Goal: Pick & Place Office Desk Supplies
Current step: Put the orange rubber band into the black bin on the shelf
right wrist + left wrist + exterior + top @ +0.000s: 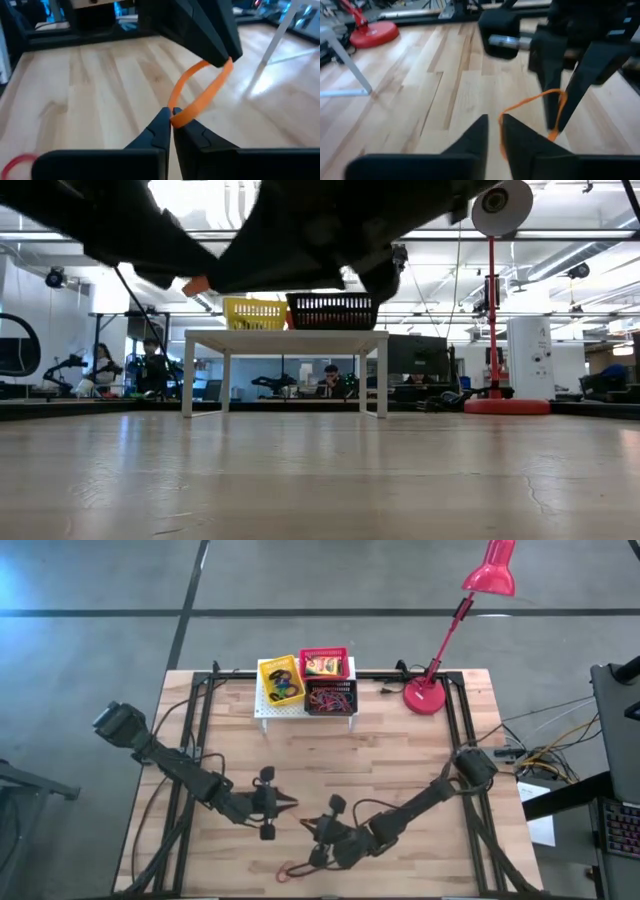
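Mid-surface, orange elastic loop (200, 95) stretched btwn both hands: right hand (171, 116) pinching it, left hand (493, 122) slightly parted.

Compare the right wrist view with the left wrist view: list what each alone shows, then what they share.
Only the right wrist view shows the red elastic loop lying on the wooden table, and the right gripper shut on the thin orange elastic loop. Only the left wrist view shows the red desk lamp's round base and the left gripper, slightly parted. Both show that orange loop strung between the two grippers.
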Action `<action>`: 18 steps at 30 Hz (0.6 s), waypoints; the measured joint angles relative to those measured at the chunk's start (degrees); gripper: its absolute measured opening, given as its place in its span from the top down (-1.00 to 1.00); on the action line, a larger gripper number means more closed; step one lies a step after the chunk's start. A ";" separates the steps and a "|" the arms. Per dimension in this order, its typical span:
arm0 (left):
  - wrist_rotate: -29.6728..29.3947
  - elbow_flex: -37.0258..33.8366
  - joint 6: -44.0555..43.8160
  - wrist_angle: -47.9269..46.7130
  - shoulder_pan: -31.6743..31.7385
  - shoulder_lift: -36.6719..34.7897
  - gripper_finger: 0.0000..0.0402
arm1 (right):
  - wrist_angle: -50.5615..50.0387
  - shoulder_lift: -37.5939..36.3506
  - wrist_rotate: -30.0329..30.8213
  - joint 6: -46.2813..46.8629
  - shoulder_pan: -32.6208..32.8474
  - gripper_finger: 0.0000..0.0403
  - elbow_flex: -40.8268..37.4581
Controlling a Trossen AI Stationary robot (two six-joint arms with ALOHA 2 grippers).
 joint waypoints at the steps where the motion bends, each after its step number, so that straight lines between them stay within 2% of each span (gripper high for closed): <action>1: 0.05 -0.32 -0.70 -0.23 0.00 0.00 0.65 | -1.56 -0.38 -0.52 1.14 0.23 0.94 0.00; 6: 0.11 -2.83 -6.28 -0.57 0.01 0.00 0.30 | -15.02 -4.28 -8.30 9.85 0.68 0.95 0.02; 10: 0.11 -5.31 -14.01 -0.65 0.00 0.00 0.14 | -25.83 -7.54 -13.95 15.29 0.23 0.96 0.02; 14: 0.06 -7.45 -20.51 -0.58 0.00 0.00 0.09 | -32.24 -10.85 -14.76 13.82 -2.33 0.96 0.02; 18: 0.06 -8.50 -21.48 -0.60 0.00 0.00 0.11 | -34.02 -14.80 -14.77 5.81 -7.97 0.96 0.00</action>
